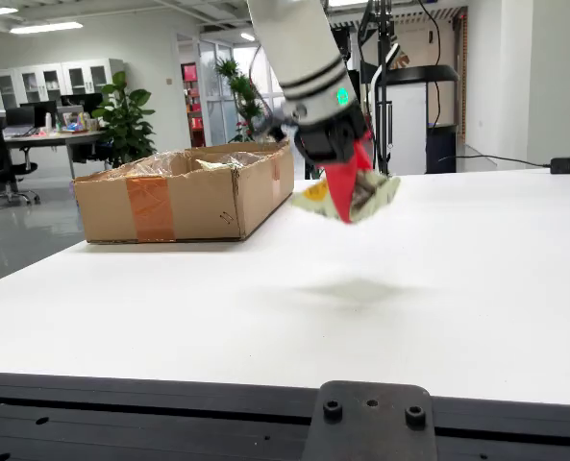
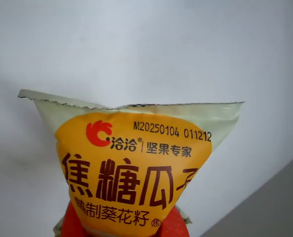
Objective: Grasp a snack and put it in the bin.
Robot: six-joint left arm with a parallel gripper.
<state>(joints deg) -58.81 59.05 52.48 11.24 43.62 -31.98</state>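
Closest thing in the wrist view is the snack packet (image 2: 136, 168), filling the frame: yellow-orange face, pale green sealed edge on top, red fingertips (image 2: 173, 227) poking in at the bottom corners. In the front view the gripper (image 1: 347, 197) is clenched on that same packet (image 1: 361, 195), holding it clear above the white table (image 1: 361, 307), with a soft shadow on the surface underneath. The packet sits roughly crosswise to the red fingers, its corners sticking out either side.

Further back and to the left in the front view is the cardboard bin (image 1: 184, 197), open top, with a plastic liner showing inside. That's the bit that matters: the bin lies to the left of the gripper and a little farther from the camera, with its near right corner just beside the hanging packet. I'd guess the carry needs to head left and back, staying high enough to clear the rim before letting go.
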